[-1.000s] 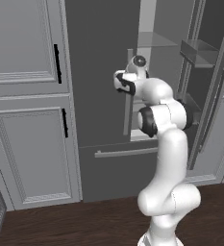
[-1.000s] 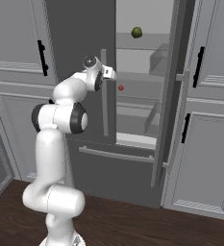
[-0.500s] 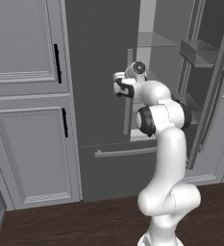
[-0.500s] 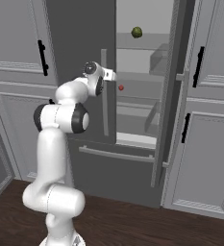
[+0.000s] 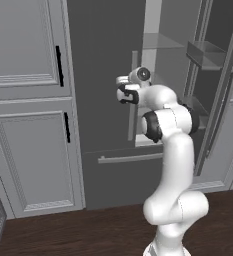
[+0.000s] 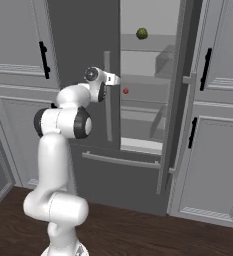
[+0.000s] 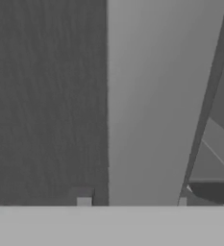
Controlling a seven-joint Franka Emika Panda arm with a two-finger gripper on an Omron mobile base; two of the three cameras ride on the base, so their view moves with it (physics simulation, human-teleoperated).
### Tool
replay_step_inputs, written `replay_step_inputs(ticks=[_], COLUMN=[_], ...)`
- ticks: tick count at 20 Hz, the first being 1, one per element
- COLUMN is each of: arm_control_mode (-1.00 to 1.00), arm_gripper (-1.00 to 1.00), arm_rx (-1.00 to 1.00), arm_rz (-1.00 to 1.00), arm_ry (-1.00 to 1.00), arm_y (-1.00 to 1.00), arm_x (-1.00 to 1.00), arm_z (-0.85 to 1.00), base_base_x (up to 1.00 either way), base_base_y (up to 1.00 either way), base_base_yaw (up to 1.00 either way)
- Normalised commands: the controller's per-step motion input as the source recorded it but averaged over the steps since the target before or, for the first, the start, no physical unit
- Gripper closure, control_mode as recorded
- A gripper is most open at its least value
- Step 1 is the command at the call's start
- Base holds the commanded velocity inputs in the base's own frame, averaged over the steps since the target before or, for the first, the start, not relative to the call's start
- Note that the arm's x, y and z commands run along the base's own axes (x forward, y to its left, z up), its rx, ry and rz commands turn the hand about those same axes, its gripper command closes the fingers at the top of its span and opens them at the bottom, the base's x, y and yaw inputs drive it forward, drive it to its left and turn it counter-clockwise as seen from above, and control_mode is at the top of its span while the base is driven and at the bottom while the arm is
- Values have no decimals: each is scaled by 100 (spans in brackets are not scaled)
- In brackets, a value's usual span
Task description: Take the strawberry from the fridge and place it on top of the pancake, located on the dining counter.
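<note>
The fridge is a tall dark grey unit; its right door stands open onto pale shelves. The strawberry, a tiny red berry, sits on a middle shelf just past the edge of the left door. My gripper is at the left door's long vertical handle. In the hand view my fingertips stand wide apart. The pancake and the dining counter are out of view.
A dark green round item lies on the top shelf. The open right door juts out beside the arm. Below is the drawer with its horizontal bar. Panelled cabinets flank the fridge.
The jaws are still wide open at the door handle. The hand has edged slightly toward the handle; the fridge doors stand as before.
</note>
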Motion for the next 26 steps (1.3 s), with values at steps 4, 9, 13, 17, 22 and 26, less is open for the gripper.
replay_step_inputs(ticks=[4,9,13,17,22,26], arm_control_mode=[-100,-100,-100,-100,-100,-100], arm_gripper=[100,100,100,100,100,100], arm_rx=[0,0,0,0,0,0], arm_rz=[0,0,-4,-9,-10,-10], arm_ry=[10,5,0,0,0,5], arm_y=[100,100,100,100,100,100], arm_x=[-73,-93,-88,-67,-46,-29], arm_z=[14,4,0,0,0,0], base_base_x=[0,0,0,0,0,0], base_base_y=[0,0,0,0,0,0], base_base_yaw=[0,0,0,0,0,0])
